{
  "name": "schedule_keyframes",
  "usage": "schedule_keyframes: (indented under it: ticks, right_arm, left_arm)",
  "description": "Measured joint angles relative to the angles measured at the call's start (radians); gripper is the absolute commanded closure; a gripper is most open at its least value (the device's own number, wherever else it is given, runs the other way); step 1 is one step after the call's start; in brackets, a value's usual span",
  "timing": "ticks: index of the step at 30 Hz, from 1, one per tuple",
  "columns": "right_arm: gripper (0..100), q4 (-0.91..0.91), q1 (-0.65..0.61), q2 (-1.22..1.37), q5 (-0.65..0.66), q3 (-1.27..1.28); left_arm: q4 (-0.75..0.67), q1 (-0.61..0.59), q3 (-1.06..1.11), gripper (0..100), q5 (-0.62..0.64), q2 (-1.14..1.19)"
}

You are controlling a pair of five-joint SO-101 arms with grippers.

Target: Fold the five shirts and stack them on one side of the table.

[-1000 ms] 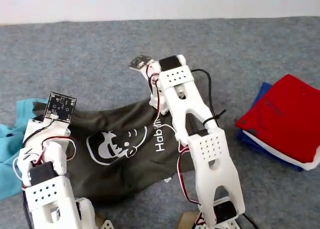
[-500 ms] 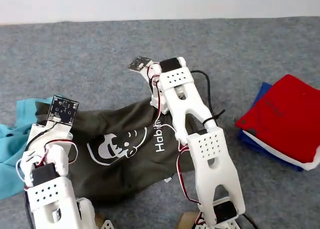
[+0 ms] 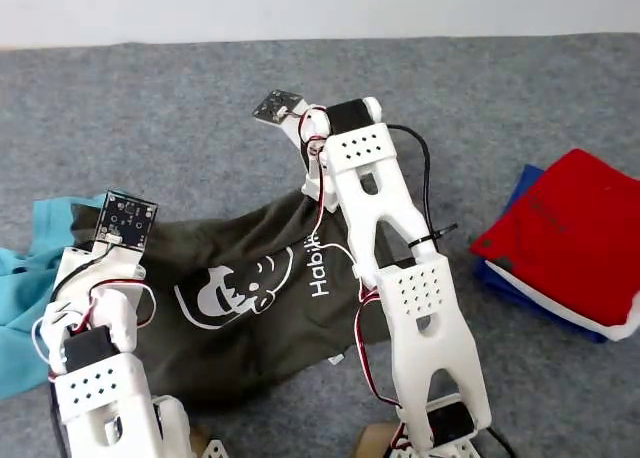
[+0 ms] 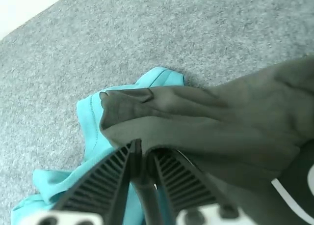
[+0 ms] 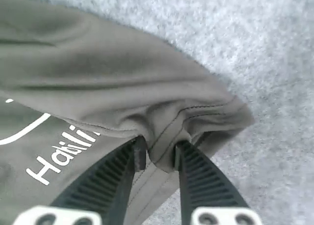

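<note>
A teal shirt [image 3: 20, 308] lies crumpled on the outer side of the left fingers [image 4: 141, 150]. It is a thin, soft knit with a stitched hem, and part of it is tucked under the neighbouring cloth. The left fingers are black, ribbed and clenched nearly together on a folded edge of the olive shirt [image 3: 270, 328]. That edge runs in between them and bunches into soft ridges just past their tips.

The olive shirt is a dark, matte green-grey jersey with a white cartoon face and white lettering printed on it. It is spread wrinkled across the desk [image 3: 180, 108] between the two sets of fingers, and its left edge overlaps the teal shirt. The desk surface is a grey, nubbly, carpet-like fabric.

The right fingers [image 5: 158, 150], also black and ribbed, are grasping a puckered pinch of the olive shirt at a seamed corner. The cloth is gathered between them and the lettering sits just beside them.

Well apart from the right fingers, on their outer side, sits a neat folded stack. It has a red shirt [image 3: 575, 233] on top, a white garment [image 3: 560, 303] edge under it and a blue shirt [image 3: 525, 183] at the bottom.
</note>
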Motion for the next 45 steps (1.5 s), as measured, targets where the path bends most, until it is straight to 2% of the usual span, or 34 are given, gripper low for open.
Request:
schedule_keyframes:
  ticks: [10,14,18,27,30,38,45]
  right_arm:
    - [89.5,0.000,-0.005,0.069,0.000,0.000]
    - [99.2,-0.003,-0.023,0.075,0.003,-0.002]
    - [98.7,-0.015,-0.023,0.075,0.061,-0.002]
    - [98.7,0.005,0.038,0.032,0.104,-0.269]
    - [98.7,0.005,0.074,-0.029,0.104,-0.341]
    - [98.7,0.006,0.164,-0.265,0.104,-0.419]
    - [98.7,0.006,0.282,-0.500,0.104,-0.456]
  left_arm:
    - [0.000,0.000,0.000,100,0.000,0.000]
    - [0.000,0.000,0.000,100,0.000,0.000]
    - [0.000,0.000,0.000,100,0.000,0.000]
    - [-0.002,0.000,-0.017,100,0.000,0.000]
    - [-0.002,0.000,-0.087,100,0.020,0.000]
    - [-0.002,0.006,-0.420,100,0.216,0.000]
    - [-0.002,0.138,-0.756,100,0.229,0.008]
